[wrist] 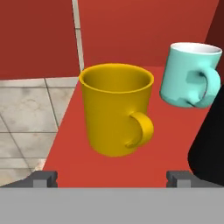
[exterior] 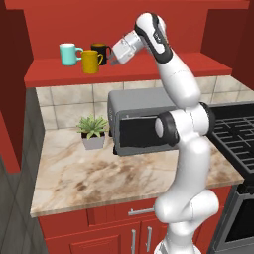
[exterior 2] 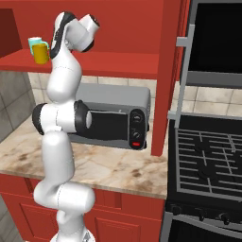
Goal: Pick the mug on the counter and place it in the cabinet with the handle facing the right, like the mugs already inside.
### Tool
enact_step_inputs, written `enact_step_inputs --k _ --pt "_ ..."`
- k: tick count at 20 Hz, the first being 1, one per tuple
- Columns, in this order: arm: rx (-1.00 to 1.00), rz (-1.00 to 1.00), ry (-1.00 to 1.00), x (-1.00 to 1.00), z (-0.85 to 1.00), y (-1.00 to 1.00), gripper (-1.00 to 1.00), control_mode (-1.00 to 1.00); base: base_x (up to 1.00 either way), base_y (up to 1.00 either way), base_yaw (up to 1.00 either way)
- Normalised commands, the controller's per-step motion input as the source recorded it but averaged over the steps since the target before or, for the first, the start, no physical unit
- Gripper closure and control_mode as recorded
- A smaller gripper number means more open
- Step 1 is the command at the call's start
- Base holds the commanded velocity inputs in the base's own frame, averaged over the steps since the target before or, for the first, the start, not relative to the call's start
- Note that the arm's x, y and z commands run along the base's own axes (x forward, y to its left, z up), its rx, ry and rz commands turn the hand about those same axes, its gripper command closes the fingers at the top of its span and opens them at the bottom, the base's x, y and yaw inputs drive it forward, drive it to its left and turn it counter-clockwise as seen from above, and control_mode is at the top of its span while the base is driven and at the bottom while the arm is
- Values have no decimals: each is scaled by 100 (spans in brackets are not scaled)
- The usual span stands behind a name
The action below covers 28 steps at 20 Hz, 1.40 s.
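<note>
1. The yellow mug [exterior: 91, 61] stands upright on the red shelf board of the cabinet [exterior: 149, 67], near the board's front edge.
2. The end effector [exterior: 113, 60] hangs just to the right of the yellow mug in the left base view, level with it and apart from it.
3. Its fingers are spread wide and grip nothing; in the hand view the 2 dark fingertips [wrist: 43, 178] sit at the bottom corners, with the yellow mug [wrist: 114, 107] between and beyond them, clear of both.
4. In the hand view the mug's loop handle points right and toward the gripper.
5. The teal mug [exterior: 69, 53] stands to the left of and behind the yellow one in the left base view, its handle also turned right.
6. The black mug [exterior: 100, 49] stands behind the yellow mug, between it and the end effector's wrist, partly hidden by the yellow mug.
7. In the right base view the yellow mug [exterior 2: 41, 52] shows at the shelf's left end, with the teal mug [exterior 2: 33, 41] just behind.
8. Below, the marbled worktop [exterior: 74, 178] carries a small potted plant [exterior: 92, 132] and a grey toaster oven [exterior: 144, 119].
</note>
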Motion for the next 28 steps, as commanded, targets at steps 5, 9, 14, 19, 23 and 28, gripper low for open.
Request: enact_step_inputs --k 5,9,14,19,23,28 --pt "20 -9 -4 -22 -34 -23 -100 -100 0 0 0" --pt "19 -3 -5 -16 -20 -15 -100 -100 0 0 0" --pt "4 -3 -10 -28 3 -2 -100 -100 0 0 0" --pt "5 -5 -12 -49 1 -1 -100 -100 0 0 0" --pt "8 -11 -1 -53 0 0 -100 -100 0 0 0" --pt "5 -14 2 -57 0 0 -100 -100 0 0 0"
